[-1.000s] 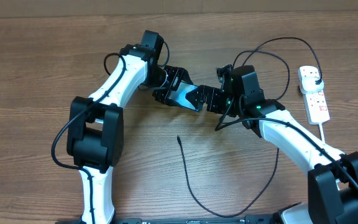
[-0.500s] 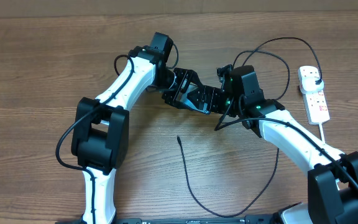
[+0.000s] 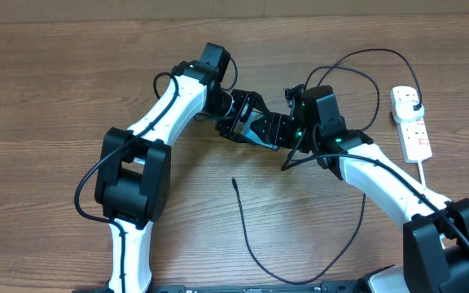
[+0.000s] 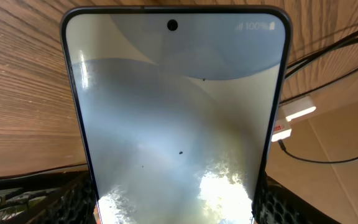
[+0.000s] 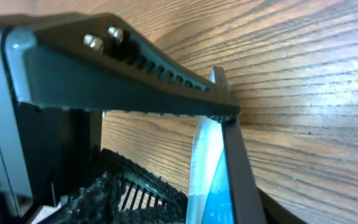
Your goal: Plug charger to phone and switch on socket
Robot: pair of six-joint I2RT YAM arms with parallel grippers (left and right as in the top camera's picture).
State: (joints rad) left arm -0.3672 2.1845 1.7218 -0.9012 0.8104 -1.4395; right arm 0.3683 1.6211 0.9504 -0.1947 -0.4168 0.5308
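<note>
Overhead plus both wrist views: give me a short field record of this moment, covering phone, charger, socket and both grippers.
phone: screen lit, held by the left gripper
left gripper: appears shut on the phone's sides
right gripper: still closing on the phone's edge
charger: connector tip loose on the table, not in the phone
socket: far right, charger plugged into its end outlet; switch state unreadable
</note>
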